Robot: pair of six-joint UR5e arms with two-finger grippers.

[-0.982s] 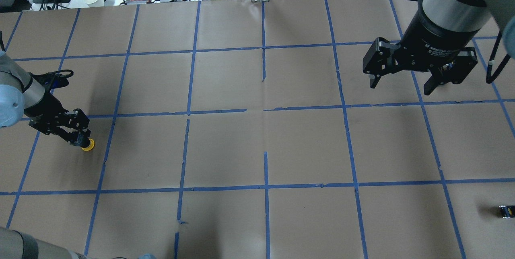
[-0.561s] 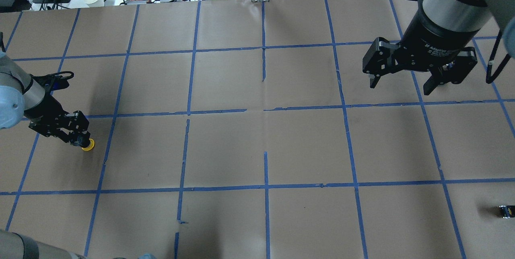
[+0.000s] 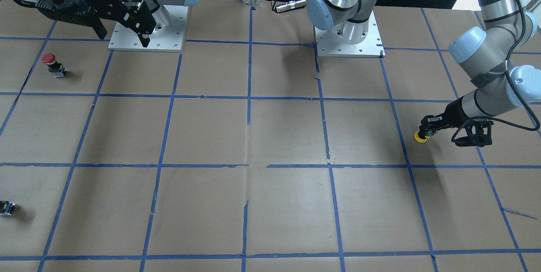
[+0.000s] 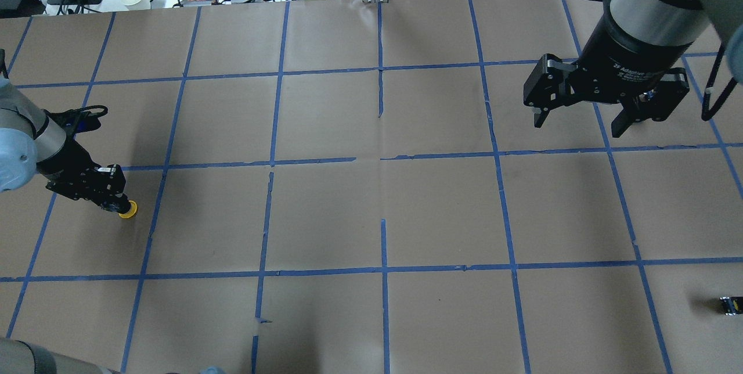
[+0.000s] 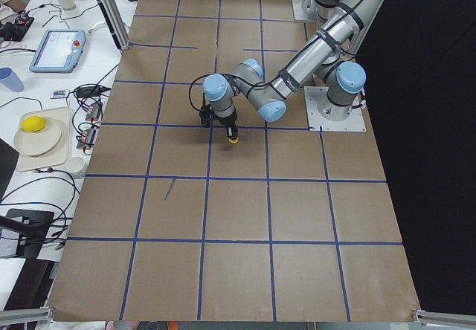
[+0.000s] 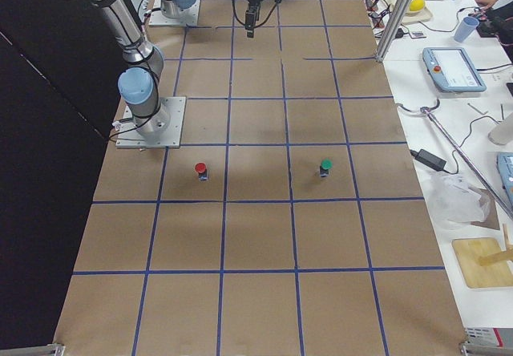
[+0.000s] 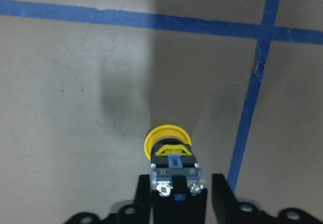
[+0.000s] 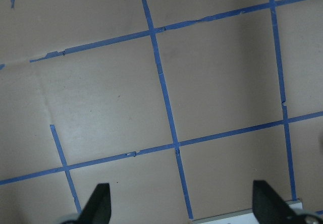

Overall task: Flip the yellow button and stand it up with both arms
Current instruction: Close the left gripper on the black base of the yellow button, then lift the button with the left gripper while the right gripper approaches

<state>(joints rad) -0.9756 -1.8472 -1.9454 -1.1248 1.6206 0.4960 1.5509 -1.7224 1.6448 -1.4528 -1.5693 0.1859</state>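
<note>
The yellow button (image 4: 128, 209) is at the table's left side, cap toward the brown paper and black-and-grey body toward my left gripper (image 4: 116, 204). In the left wrist view the yellow cap (image 7: 166, 138) shows just beyond the body, which sits between the two fingers (image 7: 144, 193). The left gripper is closing on the body, low over the table. It also shows in the front view (image 3: 426, 132) with the button (image 3: 419, 137). My right gripper (image 4: 579, 125) hangs open and empty high over the far right, with only taped paper in its wrist view (image 8: 182, 209).
A red-capped button (image 3: 50, 60) stands near the right arm's base plate (image 3: 169, 44). A green-capped one (image 6: 325, 166) stands further out. Blue tape lines grid the brown paper.
My left gripper's fingers have closed in on the button's body, and the wrist has shifted slightly. The button's cap stays at the same spot. The right arm has not moved.
</note>
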